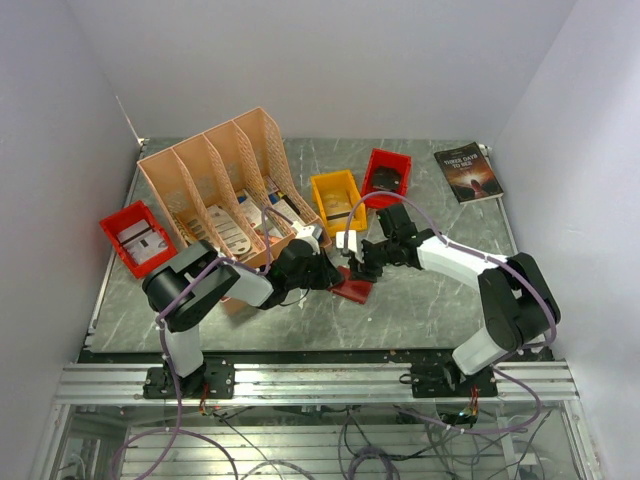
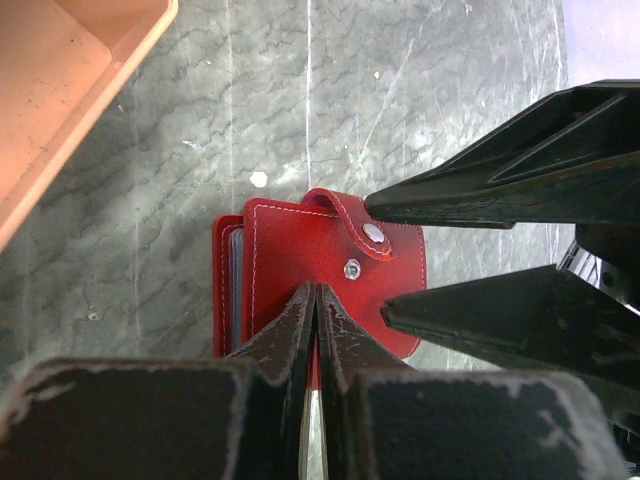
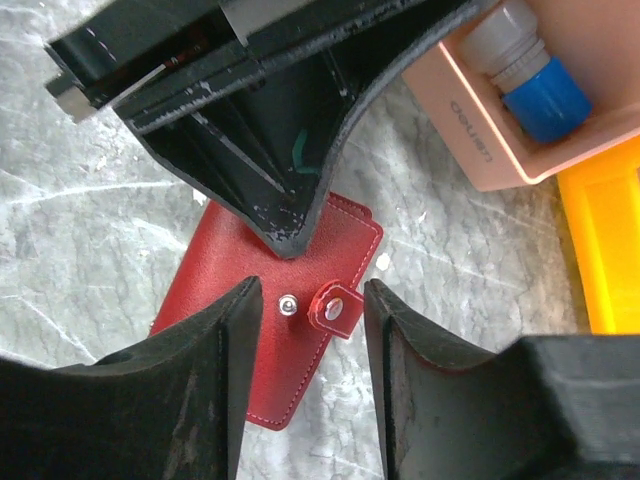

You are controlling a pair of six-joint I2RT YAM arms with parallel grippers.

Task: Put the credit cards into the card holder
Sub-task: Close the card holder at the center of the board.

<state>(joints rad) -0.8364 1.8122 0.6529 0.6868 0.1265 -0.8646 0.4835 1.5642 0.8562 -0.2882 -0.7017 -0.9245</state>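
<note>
**A:** Left gripper [image 2: 315, 292]: fingers clamped together, tips down on the red card holder [image 2: 300, 250].

**B:** Right gripper [image 3: 312, 300] is released, fingers either side of the snap strap [image 3: 335, 310], clear of it. The strap is unfastened.

**A:** The holder lies flat mid-table on the grey marbled tabletop [image 1: 420, 300]. The peach file rack [image 1: 225, 180] and yellow bin [image 1: 335, 195] are just behind, with white walls [image 1: 350, 60] around.

**B:** Left arm [image 1: 215, 285] and right arm [image 1: 470, 265] both reach inward from their bases, and the wrists meet over the holder.

The red card holder [image 2: 300, 250] lies closed and flat on the grey marbled table [image 2: 450, 120], its strap [image 2: 372, 234] unsnapped (tab just beside its stud).
</note>
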